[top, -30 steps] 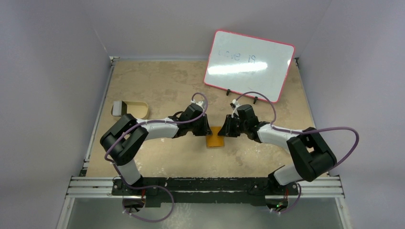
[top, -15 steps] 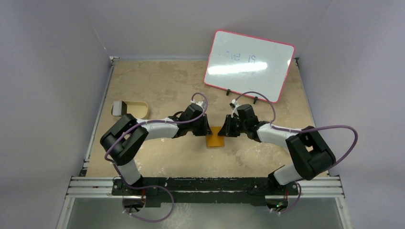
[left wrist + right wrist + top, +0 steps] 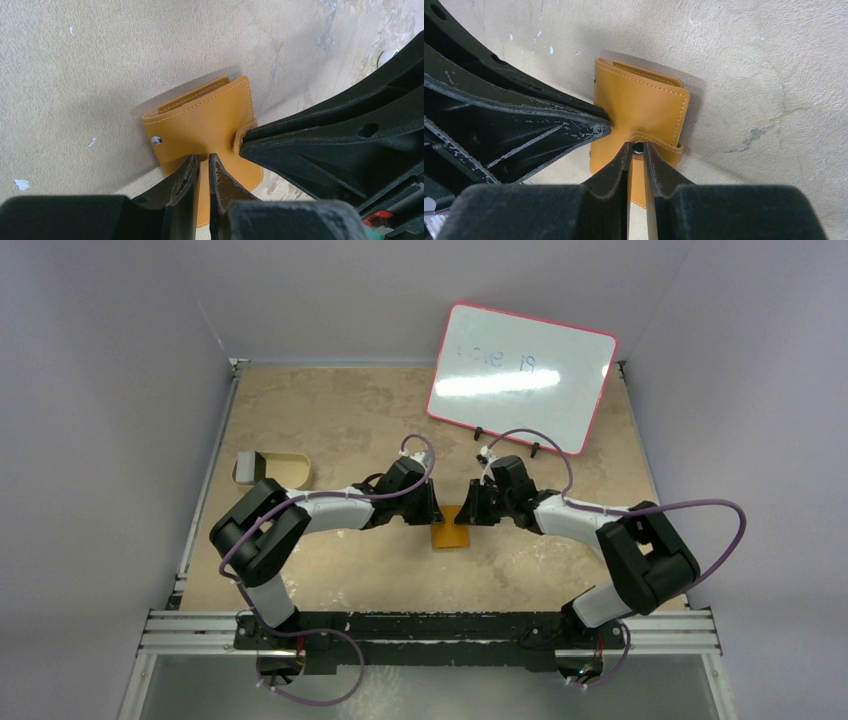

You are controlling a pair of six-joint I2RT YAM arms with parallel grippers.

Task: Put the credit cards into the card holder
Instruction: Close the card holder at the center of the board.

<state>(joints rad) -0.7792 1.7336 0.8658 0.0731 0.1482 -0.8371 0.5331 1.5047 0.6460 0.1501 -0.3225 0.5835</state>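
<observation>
The card holder (image 3: 452, 536) is a small orange-brown wallet lying folded on the table between the two arms. In the left wrist view (image 3: 200, 117) its silver snap stud shows. My left gripper (image 3: 203, 159) has its jaws almost together, tips resting on the wallet's face, with nothing between them. It reaches in from the left (image 3: 438, 512). My right gripper (image 3: 638, 146) is shut on the wallet's snap tab (image 3: 659, 142), and it comes in from the right (image 3: 466, 512). No credit cards are in view.
A beige shallow tray (image 3: 288, 472) with a grey block (image 3: 246, 468) stands at the left side of the table. A pink-framed whiteboard (image 3: 520, 375) leans on stands at the back right. The table is a tan board with walls around it.
The right arm has edged slightly to the left. The wallet and the left arm have not visibly moved.
</observation>
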